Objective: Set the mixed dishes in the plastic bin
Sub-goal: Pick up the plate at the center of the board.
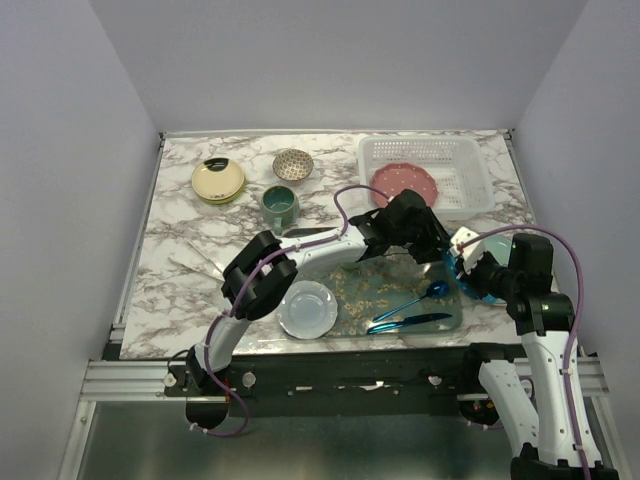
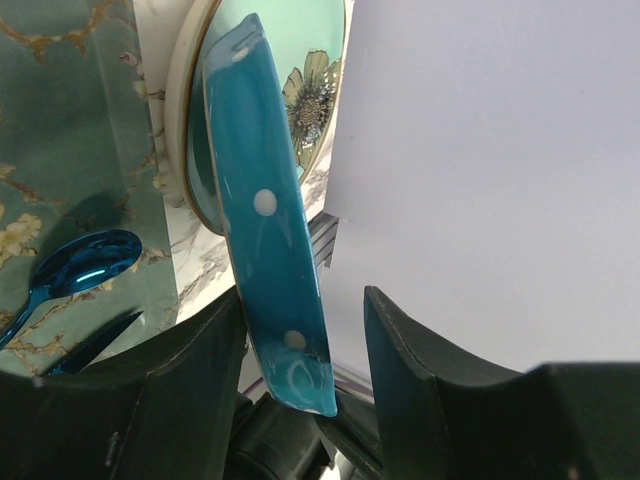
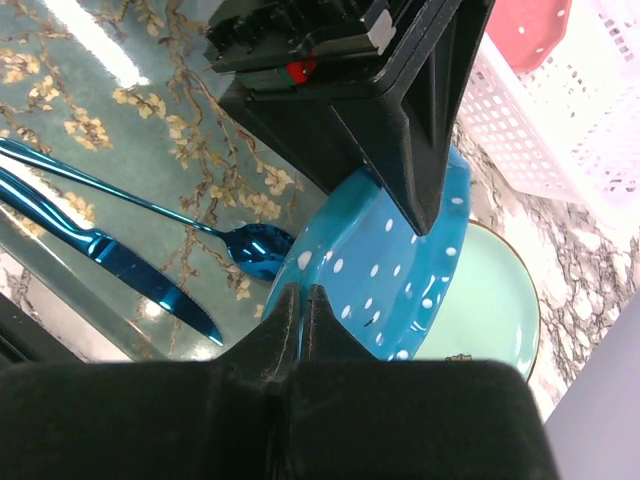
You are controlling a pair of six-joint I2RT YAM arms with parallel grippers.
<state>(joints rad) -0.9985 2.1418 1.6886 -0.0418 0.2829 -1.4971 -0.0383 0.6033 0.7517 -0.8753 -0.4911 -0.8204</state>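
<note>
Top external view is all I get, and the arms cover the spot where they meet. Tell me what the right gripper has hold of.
Observer: The right gripper is shut on the rim of the teal white-dotted plate, which is tipped up on edge.
Operator: Now report the other arm.
Observer: The left gripper straddles the plate's far rim with its jaws open. A gap shows beside one finger.
Operator: Say what is beneath that plate.
Observer: A pale green plate with a flower painted on it.
</note>
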